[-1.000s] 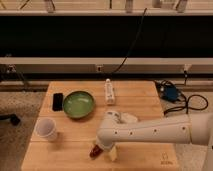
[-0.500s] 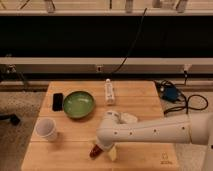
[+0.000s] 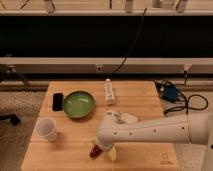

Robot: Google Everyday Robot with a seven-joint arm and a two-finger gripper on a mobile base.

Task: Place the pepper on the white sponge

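The pepper (image 3: 94,151) is small, glossy and dark red. It lies at the front of the wooden table (image 3: 145,102), just left of centre. My gripper (image 3: 103,151) is at the end of the white arm (image 3: 150,132) that reaches in from the right. It is down at the table, right against the pepper. The white sponge (image 3: 129,118) is a small whitish rounded block behind the arm, near the table's middle. It is partly hidden by the arm.
A green bowl (image 3: 78,104) stands at the left middle, with a black phone (image 3: 58,101) to its left. A white cup (image 3: 46,129) is at the front left. A white bottle (image 3: 108,92) lies at the back centre. Cables and a blue device (image 3: 170,94) are at the right edge.
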